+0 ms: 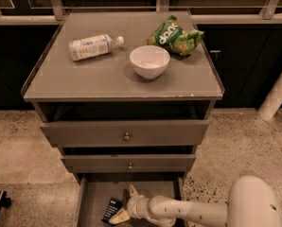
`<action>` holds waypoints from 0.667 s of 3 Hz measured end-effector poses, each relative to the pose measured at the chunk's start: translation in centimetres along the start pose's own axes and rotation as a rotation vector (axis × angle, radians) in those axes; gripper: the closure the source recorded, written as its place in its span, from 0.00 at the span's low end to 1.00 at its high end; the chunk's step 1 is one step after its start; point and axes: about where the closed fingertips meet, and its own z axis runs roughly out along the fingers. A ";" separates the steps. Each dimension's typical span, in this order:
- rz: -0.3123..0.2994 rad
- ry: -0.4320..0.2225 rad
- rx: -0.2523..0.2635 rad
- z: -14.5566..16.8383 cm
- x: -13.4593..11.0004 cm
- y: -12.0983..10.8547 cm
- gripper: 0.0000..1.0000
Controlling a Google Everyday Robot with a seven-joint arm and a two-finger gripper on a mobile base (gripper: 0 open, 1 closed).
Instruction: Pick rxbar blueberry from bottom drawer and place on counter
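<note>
The white tubular arm lay almost level, stretching leftward from a rounded white joint in the lower right corner. Its two-finger gripper sat at the bottom edge, left of centre, its tan jaws spread apart, one angled up and the other down-left.
</note>
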 end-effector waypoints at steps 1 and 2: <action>-0.006 -0.013 -0.003 1.0 -0.4 0.0 0.00; -0.024 -0.039 -0.014 2.9 -1.4 0.2 0.00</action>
